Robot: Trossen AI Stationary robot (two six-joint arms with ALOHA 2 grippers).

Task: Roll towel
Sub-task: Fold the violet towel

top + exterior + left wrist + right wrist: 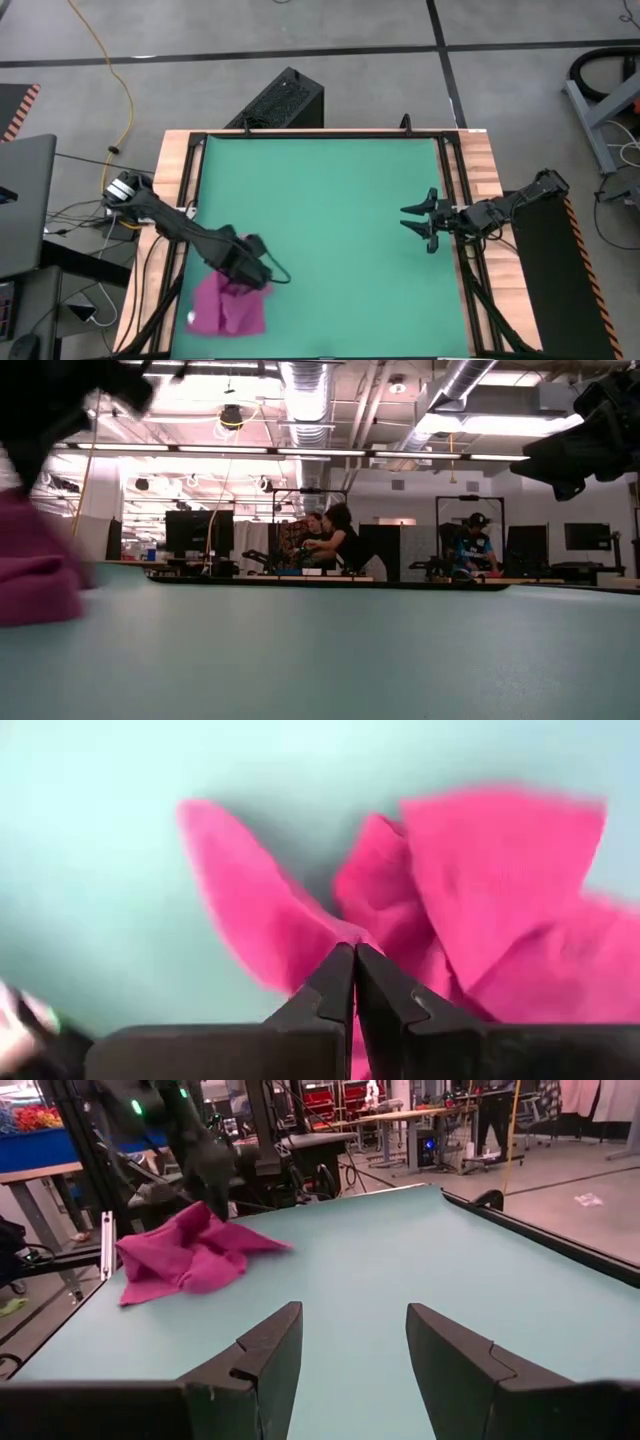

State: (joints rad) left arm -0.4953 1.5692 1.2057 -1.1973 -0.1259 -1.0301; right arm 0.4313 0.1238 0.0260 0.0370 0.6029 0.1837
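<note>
The towel (pixel 228 308) lies crumpled on the green mat (pixel 330 200) near the desk's (pixel 480 160) front-left corner, close to the mat's left edge. The left gripper (pixel 262 281) sits at the towel's upper right edge, its jaws clenched together on a raised fold of the pink cloth; in the left wrist view the fingertips (pixel 340 970) meet with fabric bunched right against and behind them. The right gripper (pixel 415 221) hangs near the mat's right edge, well apart from the towel, its jaws released and parted with nothing between them.
</note>
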